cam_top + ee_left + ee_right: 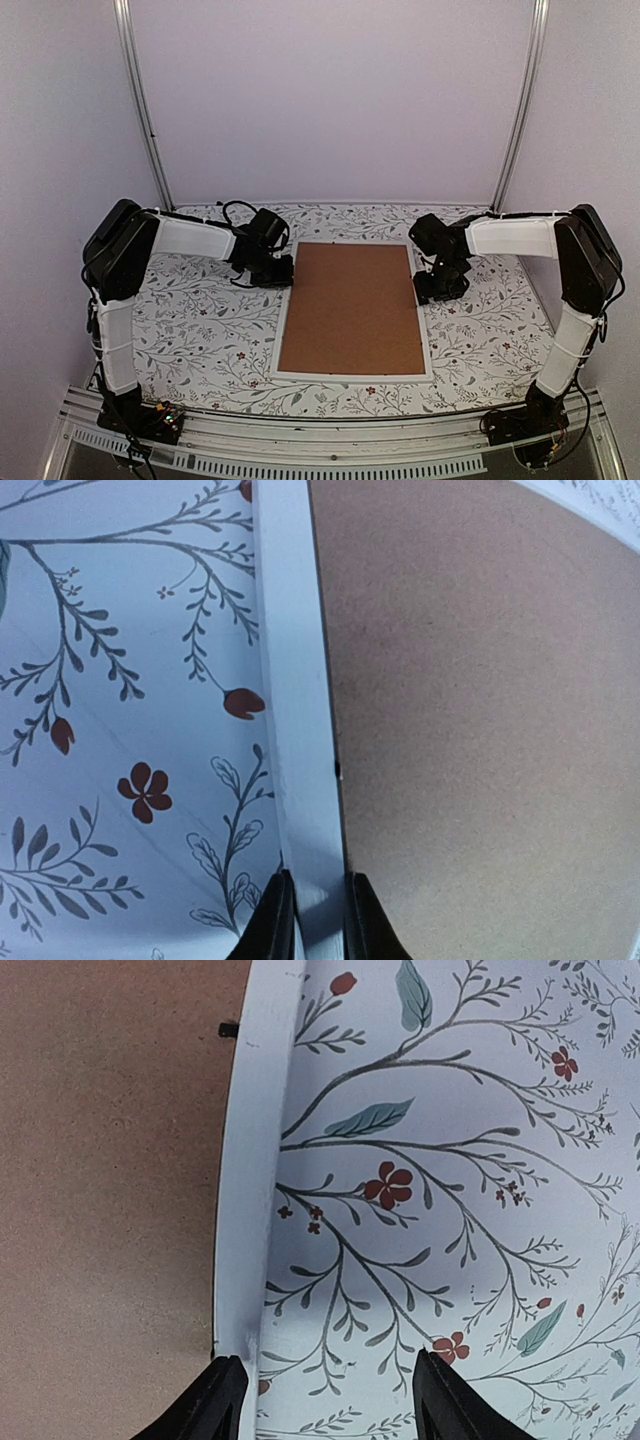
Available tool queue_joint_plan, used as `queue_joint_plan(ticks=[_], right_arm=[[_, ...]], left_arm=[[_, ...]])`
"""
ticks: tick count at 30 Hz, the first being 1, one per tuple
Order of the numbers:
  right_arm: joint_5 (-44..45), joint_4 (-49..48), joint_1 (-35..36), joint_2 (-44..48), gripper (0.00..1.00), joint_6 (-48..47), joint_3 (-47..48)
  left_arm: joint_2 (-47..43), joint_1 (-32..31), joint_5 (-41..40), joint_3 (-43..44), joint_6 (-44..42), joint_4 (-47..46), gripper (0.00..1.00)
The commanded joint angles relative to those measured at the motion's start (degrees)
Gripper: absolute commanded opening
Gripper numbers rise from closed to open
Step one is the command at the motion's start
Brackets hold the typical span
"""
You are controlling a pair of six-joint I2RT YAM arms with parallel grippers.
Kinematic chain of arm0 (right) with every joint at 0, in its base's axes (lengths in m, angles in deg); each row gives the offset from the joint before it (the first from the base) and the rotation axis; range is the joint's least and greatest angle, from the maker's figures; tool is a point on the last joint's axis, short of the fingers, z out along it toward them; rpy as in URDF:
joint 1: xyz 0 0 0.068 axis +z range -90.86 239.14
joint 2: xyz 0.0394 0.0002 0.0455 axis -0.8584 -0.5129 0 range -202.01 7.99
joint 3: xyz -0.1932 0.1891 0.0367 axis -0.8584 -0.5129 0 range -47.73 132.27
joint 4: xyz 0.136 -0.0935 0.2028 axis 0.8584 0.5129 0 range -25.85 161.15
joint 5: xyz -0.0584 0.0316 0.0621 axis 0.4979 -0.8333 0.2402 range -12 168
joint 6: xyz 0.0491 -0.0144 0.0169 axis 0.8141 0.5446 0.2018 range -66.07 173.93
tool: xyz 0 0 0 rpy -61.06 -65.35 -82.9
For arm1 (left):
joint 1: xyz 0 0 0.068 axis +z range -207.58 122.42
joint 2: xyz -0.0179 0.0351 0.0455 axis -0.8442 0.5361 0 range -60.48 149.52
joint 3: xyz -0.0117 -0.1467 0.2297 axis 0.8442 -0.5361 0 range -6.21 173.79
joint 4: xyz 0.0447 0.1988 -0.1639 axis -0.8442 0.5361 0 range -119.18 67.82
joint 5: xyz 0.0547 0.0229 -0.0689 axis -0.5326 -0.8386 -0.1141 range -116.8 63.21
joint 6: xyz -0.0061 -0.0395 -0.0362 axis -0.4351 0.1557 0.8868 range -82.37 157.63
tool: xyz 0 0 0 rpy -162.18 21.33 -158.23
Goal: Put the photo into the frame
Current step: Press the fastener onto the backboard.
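The frame (pixel 352 377) lies flat in the middle of the table, back side up, its narrow white border around a brown backing board (pixel 352 308). The photo is hidden. My left gripper (pixel 283 270) is at the frame's far left edge. In the left wrist view my left gripper (pixel 320 915) is shut on the white border (pixel 295 680), one finger on each side. My right gripper (pixel 432 290) is at the frame's right edge. In the right wrist view my right gripper (pixel 330 1400) stands open, its left finger at the border (pixel 250 1160) and its right finger over the cloth.
A floral tablecloth (pixel 200 330) covers the table. White walls with metal posts (pixel 143 110) close the back and sides. A small black tab (pixel 228 1029) sits at the edge of the backing board (pixel 110 1180).
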Motion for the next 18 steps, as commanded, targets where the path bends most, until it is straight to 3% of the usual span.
queue_joint_plan(ticks=[1,18], right_arm=[[0.37,-1.27,-0.32,-1.26,0.62,-0.53,-0.67],[-1.44,-1.76,0.73,-2.33,0.61,0.41,-1.25]], left_arm=[[1.05,-1.30,1.36,-0.84,-1.04,0.96,0.00],[1.03,-1.26,1.57,-1.01,-1.01,0.96,0.00]])
